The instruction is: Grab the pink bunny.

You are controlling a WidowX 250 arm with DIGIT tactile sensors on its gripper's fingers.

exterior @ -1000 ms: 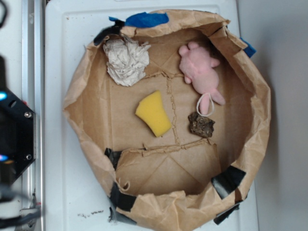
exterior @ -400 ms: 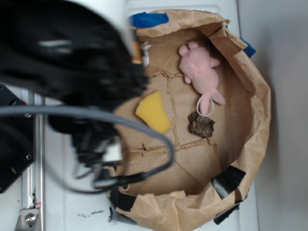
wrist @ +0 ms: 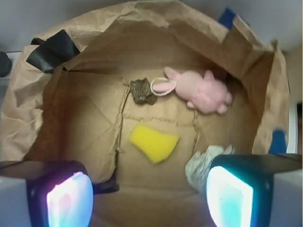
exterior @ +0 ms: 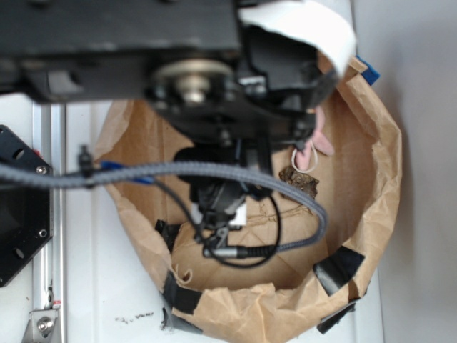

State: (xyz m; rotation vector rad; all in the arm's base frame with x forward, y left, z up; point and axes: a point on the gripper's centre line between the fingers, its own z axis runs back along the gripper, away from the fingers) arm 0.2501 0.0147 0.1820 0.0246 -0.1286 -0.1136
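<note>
A second ago the exterior view showed the whole brown paper bin (exterior: 385, 179) free; now our black arm fills the upper and middle part of that frame and hides most of the floor, so we have swung in over the bin. In the wrist view, going from left to right, we first see the left fingertip (wrist: 70, 199) glowing at the lower left corner, then a dark brown lump (wrist: 142, 91) above the middle, with the yellow sponge (wrist: 152, 143) below it near the centre. Right of the lump lies the pink bunny (wrist: 203, 92), in the upper right part of the frame, its white loop tag (wrist: 161, 87) almost touching the lump. The crumpled paper wad (wrist: 201, 168) sits at the lower right, partly behind the right fingertip. The gripper (wrist: 151, 198) is spread wide and holds nothing. We judge that the approach has only begun: the bunny is well apart from the fingers, so we must go forward, a little to the right, and then down.
</note>
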